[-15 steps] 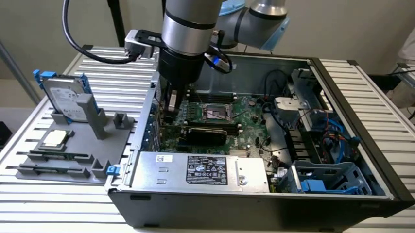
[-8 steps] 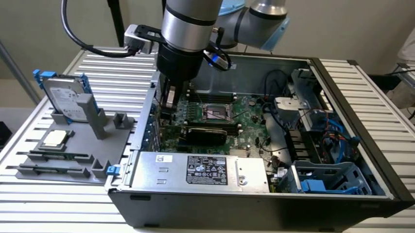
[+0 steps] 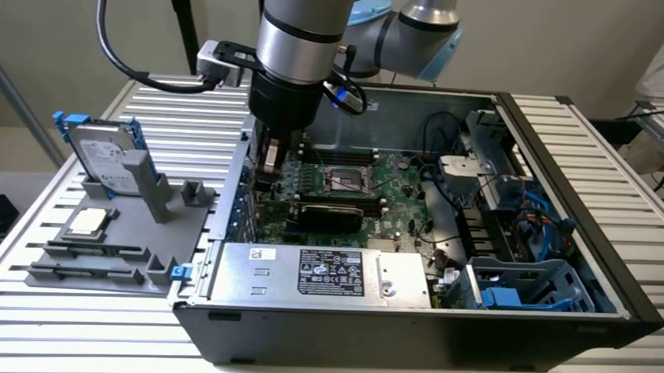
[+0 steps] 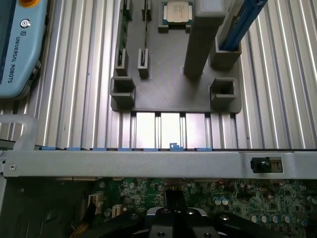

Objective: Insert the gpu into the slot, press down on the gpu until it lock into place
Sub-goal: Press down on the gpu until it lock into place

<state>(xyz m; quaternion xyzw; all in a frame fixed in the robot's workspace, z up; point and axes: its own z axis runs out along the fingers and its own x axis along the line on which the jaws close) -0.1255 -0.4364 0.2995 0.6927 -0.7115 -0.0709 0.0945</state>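
"universal robots" on blue teach pendant [image 4: 12, 54]

arm [image 3: 421, 31] enters at the top centre of the exterior view and bends toward that view's left. wrist [image 3: 298, 35] is vertical, pointing straight down. gripper [image 3: 272, 159] hangs below it, left of frame centre, jaws closed, fingers pointing down.

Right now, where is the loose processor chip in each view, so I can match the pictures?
Exterior view: the processor chip lies on the grey holder at the exterior view's left, outside the computer case.
Wrist view: the processor chip lies on the grey holder, beyond the computer case wall.
Shared landmark: the tall grey post standing beside the chip.
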